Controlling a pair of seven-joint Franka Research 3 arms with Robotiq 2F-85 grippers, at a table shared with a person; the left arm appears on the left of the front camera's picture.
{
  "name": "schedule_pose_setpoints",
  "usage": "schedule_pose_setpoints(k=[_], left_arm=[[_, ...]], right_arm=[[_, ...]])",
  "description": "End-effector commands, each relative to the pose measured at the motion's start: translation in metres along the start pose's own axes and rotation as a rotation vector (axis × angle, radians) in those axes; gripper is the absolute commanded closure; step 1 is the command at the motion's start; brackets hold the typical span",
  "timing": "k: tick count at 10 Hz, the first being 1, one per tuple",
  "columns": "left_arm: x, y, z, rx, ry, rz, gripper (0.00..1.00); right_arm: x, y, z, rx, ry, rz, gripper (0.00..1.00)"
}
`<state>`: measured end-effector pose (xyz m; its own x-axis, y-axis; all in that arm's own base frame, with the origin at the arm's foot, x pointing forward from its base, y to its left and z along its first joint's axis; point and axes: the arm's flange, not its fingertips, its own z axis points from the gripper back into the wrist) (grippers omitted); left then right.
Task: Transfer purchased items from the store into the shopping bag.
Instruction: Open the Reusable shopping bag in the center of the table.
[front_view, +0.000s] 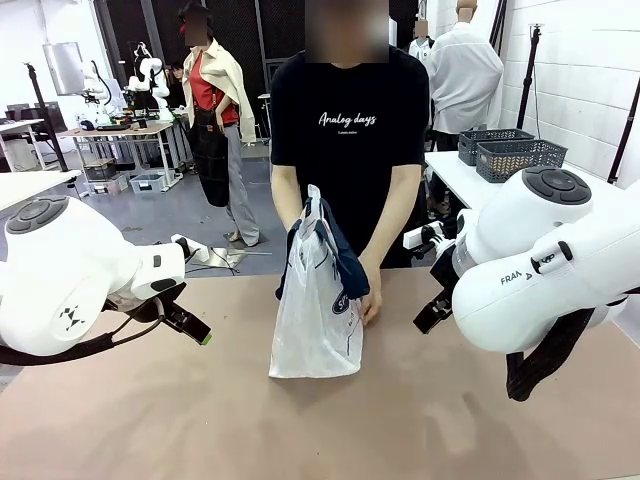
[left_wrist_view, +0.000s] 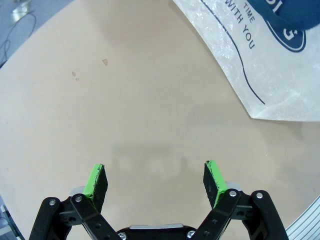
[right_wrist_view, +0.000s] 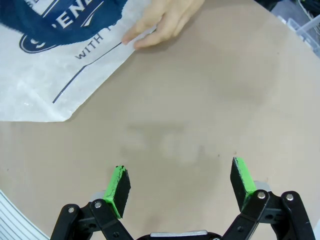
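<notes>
We found the left gripper (left_wrist_view: 154, 170) released: its green pads (left_wrist_view: 92, 180) stood wide apart above the bare tan table (left_wrist_view: 150, 100), with nothing between them. In the left wrist view, a lower corner of the shopping bag (left_wrist_view: 260, 75) lay at 1 o'clock from the gripper, well apart from the fingers.

The right gripper (right_wrist_view: 180, 170) was likewise released and empty, with its jaws spread over bare tabletop. In the right wrist view, the bag lay at 10 o'clock. The person's hand (right_wrist_view: 162, 22) rested on the bag's edge at 12 o'clock.

In the front view, the bag stood upright at the table's centre, a navy cloth (front_view: 340, 255) draped over the top. The left gripper sat at its 9 o'clock and the right gripper at its 3 o'clock, neither touching it. The person stood at the bag's 12 o'clock.
</notes>
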<state>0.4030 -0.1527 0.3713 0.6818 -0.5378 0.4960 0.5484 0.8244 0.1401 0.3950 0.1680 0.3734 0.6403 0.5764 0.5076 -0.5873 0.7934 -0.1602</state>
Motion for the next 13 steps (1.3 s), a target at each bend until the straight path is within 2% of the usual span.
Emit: schedule_pose_setpoints(k=[1, 13], left_arm=[[-0.0004, 0.0014, 0.0, 0.0, 0.0, 0.003, 0.0], [0.0026, -0.0017, 0.0036, -0.008, 0.014, 0.016, 0.0]], right_arm=[[0.0, -0.0001, 0.0, 0.0, 0.0, 0.0, 0.0], [0.0006, 0.0034, 0.0003, 0.02, 0.016, -0.004, 0.0]])
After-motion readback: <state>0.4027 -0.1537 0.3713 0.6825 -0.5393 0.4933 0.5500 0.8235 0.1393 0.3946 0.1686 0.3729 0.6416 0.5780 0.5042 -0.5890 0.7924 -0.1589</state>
